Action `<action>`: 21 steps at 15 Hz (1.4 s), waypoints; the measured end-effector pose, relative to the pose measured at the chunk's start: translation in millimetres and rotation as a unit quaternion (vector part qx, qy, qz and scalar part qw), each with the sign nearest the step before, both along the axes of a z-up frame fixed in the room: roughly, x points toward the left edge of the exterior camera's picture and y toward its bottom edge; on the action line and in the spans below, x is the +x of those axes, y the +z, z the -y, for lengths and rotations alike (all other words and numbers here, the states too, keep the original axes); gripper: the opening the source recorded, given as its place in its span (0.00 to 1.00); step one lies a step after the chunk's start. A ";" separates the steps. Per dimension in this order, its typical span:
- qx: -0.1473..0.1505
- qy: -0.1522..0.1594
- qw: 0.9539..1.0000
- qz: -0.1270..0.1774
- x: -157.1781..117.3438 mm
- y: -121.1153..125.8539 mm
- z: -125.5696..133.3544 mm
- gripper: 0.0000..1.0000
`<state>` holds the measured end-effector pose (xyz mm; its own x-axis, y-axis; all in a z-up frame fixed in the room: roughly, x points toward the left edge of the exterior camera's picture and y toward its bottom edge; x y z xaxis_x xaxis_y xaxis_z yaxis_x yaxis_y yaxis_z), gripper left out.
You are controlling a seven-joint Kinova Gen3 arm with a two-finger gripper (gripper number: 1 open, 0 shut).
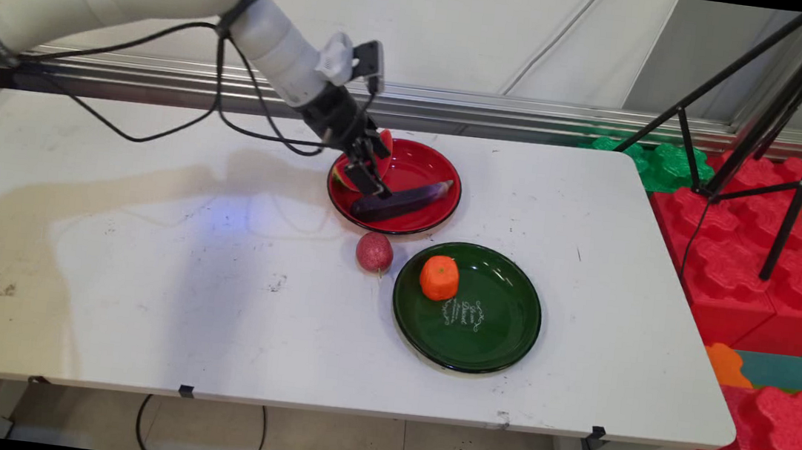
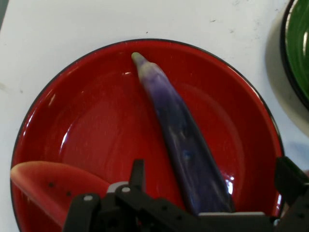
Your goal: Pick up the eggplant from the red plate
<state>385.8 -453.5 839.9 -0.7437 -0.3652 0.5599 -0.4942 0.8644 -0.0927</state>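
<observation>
My gripper [image 1: 370, 175] hangs low over the left part of a red plate [image 1: 449, 194], open. In the hand view its two fingers [image 2: 138, 175] stand wide apart on either side of the thick end of a purple eggplant [image 2: 183, 140], without touching it. The eggplant [image 1: 404, 199] lies across the red plate [image 2: 87, 96], its pale tip pointing away from the hand. A red watermelon slice [image 2: 53, 186] lies on the same plate just left of the fingers, and the gripper partly hides this slice [image 1: 343, 176] in the main view.
A round reddish fruit [image 1: 374, 252] sits on the table just in front of the red plate. Right of it a green plate [image 1: 501, 340] holds an orange fruit [image 1: 439, 277]; the green plate's rim [image 2: 298, 53] shows in the hand view. A black tripod and foam blocks stand off the table's right end.
</observation>
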 end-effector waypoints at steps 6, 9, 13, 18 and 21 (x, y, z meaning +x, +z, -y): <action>0.015 0.009 1.000 0.015 -23.3 -21.2 21.3 1.00; 0.019 0.010 1.000 0.022 -28.4 -28.5 28.1 1.00; 0.025 0.012 0.999 0.032 -34.3 -39.8 35.9 1.00; 0.030 0.013 0.999 0.035 -40.3 -48.3 42.7 1.00; 0.031 0.013 0.999 0.037 -43.0 -51.4 46.0 1.00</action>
<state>342.9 -499.5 788.4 -0.7720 -0.4171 0.4796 -0.5102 0.8566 -0.0764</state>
